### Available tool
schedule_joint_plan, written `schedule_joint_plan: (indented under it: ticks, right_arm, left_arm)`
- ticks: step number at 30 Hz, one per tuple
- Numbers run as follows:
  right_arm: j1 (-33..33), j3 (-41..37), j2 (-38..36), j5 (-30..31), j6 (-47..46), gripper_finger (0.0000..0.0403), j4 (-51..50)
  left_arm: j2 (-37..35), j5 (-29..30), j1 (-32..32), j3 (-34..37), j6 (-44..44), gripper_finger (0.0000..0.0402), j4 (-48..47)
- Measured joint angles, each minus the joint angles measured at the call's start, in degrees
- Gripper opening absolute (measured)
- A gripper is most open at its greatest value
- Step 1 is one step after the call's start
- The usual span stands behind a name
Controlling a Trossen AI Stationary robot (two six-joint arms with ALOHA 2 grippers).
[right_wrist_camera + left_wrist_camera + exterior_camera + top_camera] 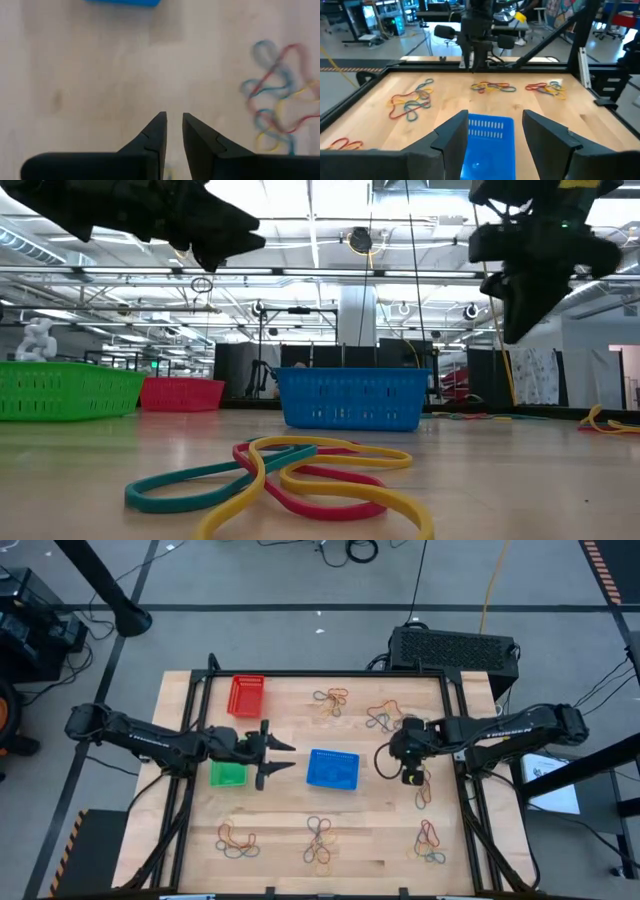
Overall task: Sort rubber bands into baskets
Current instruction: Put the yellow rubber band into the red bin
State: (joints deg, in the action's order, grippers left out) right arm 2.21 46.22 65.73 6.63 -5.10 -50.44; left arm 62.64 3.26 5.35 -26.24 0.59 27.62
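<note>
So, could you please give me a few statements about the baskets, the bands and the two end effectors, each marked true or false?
1. The blue basket sits between the two arms. True.
2. The left end effector is shut tight. False: its fingers are spread apart, pointing toward the blue basket.
3. The green basket lies partly under the left arm. True.
4. All rubber bands are already in baskets. False: clusters still lie on the table, such as the front middle cluster.
5. The right end effector is wide open over the red basket. False: its fingers are nearly closed, above bare wood right of the blue basket.
</note>
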Motion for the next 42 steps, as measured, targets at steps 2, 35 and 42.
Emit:
schedule_joint_plan:
  ticks: [2, 35, 42]
  right_arm:
    - [0.52, 0.00, 0.04, -3.01, 2.14, 0.0053, -1.47]
    - [7.27, 2.86, 21.29, -4.65, 9.02, 0.0118, -10.97]
    - [7.11, 0.59, 21.31, -3.41, 9.02, 0.0135, -10.13]
  left_arm:
    - [0.71, 0.64, 0.77, 0.00, -0.04, 0.0194, -0.02]
    - [2.61, 1.56, 2.28, 0.00, 0.52, 0.0194, 2.40]
    - [2.59, 1.58, 2.22, 0.00, 0.42, 0.0194, 2.40]
